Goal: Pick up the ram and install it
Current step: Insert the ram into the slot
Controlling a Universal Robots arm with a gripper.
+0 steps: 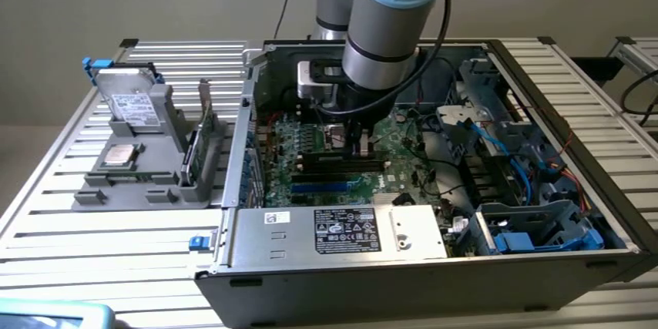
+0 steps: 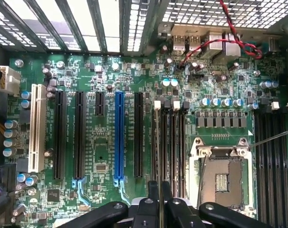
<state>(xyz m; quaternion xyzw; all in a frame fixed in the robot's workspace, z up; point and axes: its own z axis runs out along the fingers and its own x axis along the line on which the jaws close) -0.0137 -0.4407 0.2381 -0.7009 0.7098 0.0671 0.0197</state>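
My gripper (image 2: 159, 192) hangs inside the open computer case (image 1: 555, 267), straight over the motherboard (image 2: 101, 156). Its two dark fingers (image 2: 153, 190) are shut on the ram (image 2: 158, 152), which I see edge-on as a thin line running along the bank of black memory slots (image 2: 175, 142). In the exterior view the gripper (image 1: 360, 146) is low over the black slots (image 1: 329, 164) in the middle of the board. Whether the ram touches a slot I cannot tell.
The empty CPU socket (image 2: 222, 178) lies beside the slots, and a blue expansion slot (image 2: 119, 137) on the other side. The power supply (image 1: 340, 230) fills the case front. Blue cables (image 1: 514, 167) crowd the exterior view's right. A grey fixture (image 1: 144, 175) holds parts outside the case.
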